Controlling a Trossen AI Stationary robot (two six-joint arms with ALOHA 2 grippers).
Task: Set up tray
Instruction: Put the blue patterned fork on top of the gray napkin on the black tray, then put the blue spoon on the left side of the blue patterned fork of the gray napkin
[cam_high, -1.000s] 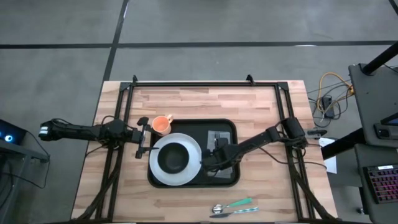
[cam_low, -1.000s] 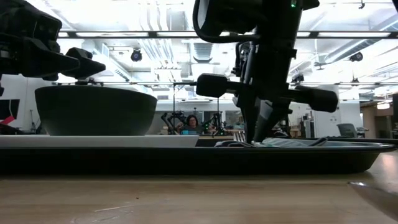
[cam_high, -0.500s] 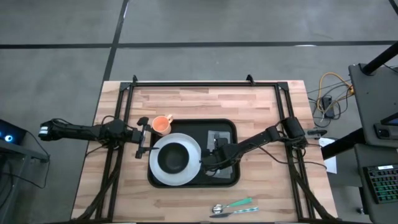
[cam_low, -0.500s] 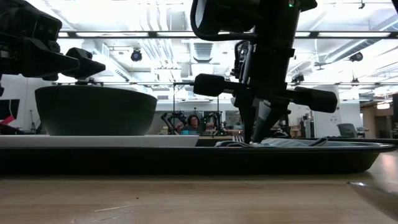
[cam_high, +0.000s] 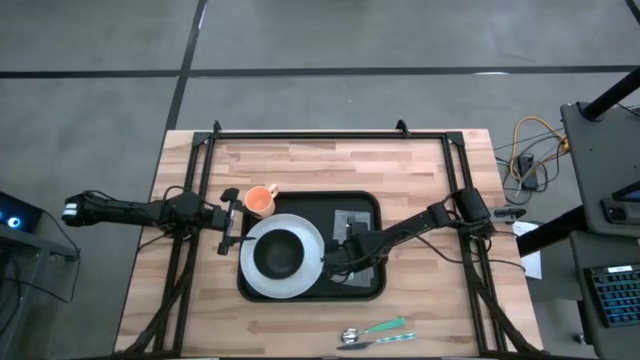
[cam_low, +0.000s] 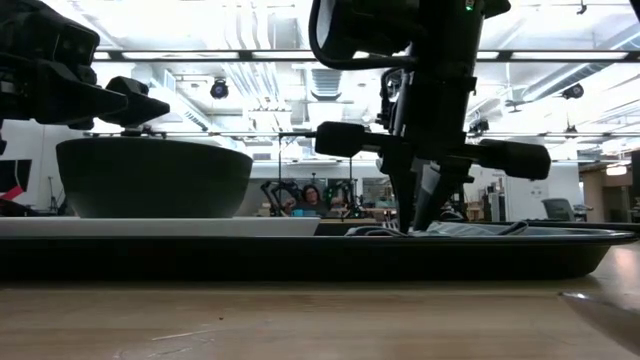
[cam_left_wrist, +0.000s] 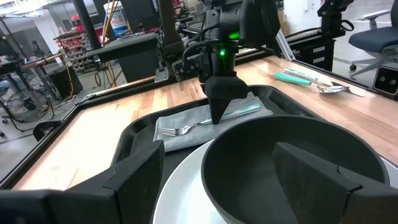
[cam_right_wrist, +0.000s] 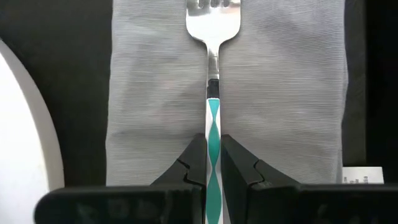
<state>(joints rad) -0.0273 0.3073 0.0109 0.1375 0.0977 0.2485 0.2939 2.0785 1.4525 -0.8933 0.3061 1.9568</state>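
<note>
The black tray (cam_high: 365, 285) lies mid-table. Its left part bears a white plate (cam_high: 310, 270) with a dark bowl (cam_high: 278, 254) on it. A grey napkin (cam_right_wrist: 149, 81) lies flat in the tray's right part, and a fork (cam_right_wrist: 213, 37) with a teal handle lies along it, tines toward the far edge. My right gripper (cam_right_wrist: 213, 163) stands over the napkin, shut on the fork. My left gripper (cam_high: 234, 215) waits open at the tray's left rim, beside an orange cup (cam_high: 260, 201). My right gripper pinches the fork's teal handle (cam_right_wrist: 213, 134) between its two fingers, about halfway along the fork. The fingers (cam_left_wrist: 217, 112) come steeply from above, one on each side of the handle. The fork lies flat on the napkin.
A spoon and a teal-handled knife (cam_high: 376, 332) lie on the wood near the table's front edge, right of centre. The black frame rails (cam_high: 330, 134) run along the table's far and side edges. People and equipment show in the room beyond the table.
</note>
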